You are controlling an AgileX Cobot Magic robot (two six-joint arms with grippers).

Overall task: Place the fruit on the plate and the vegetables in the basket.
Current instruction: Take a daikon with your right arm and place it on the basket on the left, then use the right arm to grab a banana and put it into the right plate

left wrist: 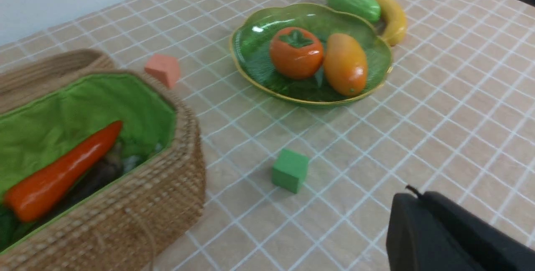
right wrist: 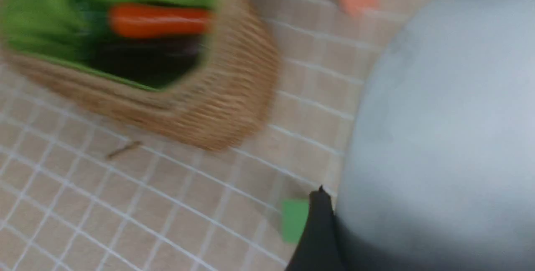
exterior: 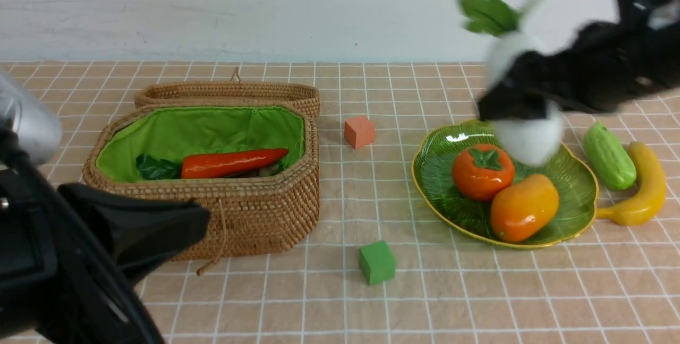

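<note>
Right gripper [exterior: 523, 104] clamps the white radish [exterior: 527, 139] aloft over the plate's [exterior: 578, 180] twelve o'clock rim; persimmon [exterior: 482, 171] and mango [exterior: 523, 207] lie on it; cucumber [exterior: 609, 156] and banana [exterior: 645, 187] at its three o'clock; carrot [exterior: 234, 162] in the basket [exterior: 255, 200] at nine; left gripper [exterior: 175, 227] closed.

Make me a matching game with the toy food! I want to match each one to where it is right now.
Things:
1. carrot
2. persimmon
3. banana
4. radish

Places:
A. on the plate
B. up in the air
C. in the basket
D. on the tablecloth

Pairs: 1-C, 2-A, 3-D, 4-B
</note>
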